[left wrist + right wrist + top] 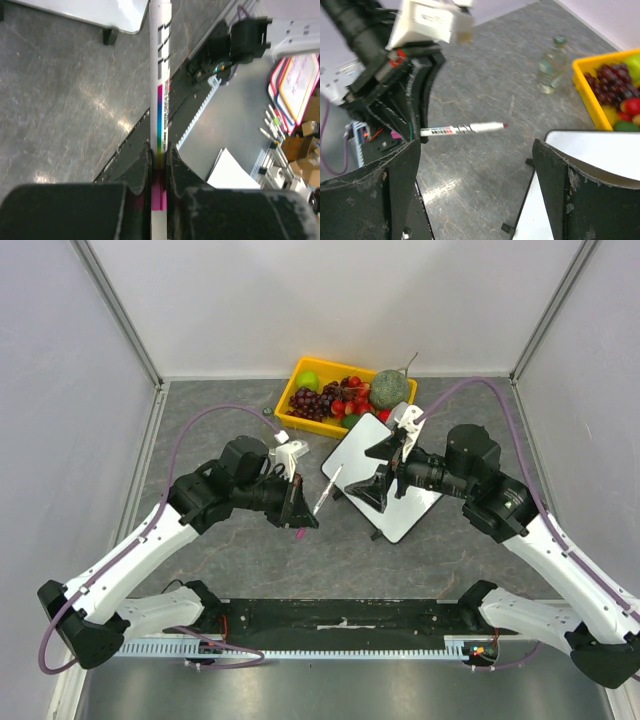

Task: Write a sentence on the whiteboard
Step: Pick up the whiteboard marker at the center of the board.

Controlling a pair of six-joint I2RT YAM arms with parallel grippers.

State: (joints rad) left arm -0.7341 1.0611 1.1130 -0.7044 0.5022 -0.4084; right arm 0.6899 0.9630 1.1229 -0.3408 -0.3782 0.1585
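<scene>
Currently my left pincer (159, 152) grasps a slim white marker (160, 60) by its tail, right pincer (475, 150) released; pressing the glossy white whiteboard (408, 516) at three o'clock could pivot it.

Left pincer (159, 160) clamped; right pincer (476, 152) spread wide

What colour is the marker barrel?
Marker: white with rainbow stripe; best in left wrist view.

A yellow tray (330, 364) sits far on the grey surface (420, 560), holding dark grapes (310, 402), a green apple (308, 380), red fruit (350, 405) and a netted melon (390, 389). A small clear bottle (551, 65) stands just left of it.
</scene>
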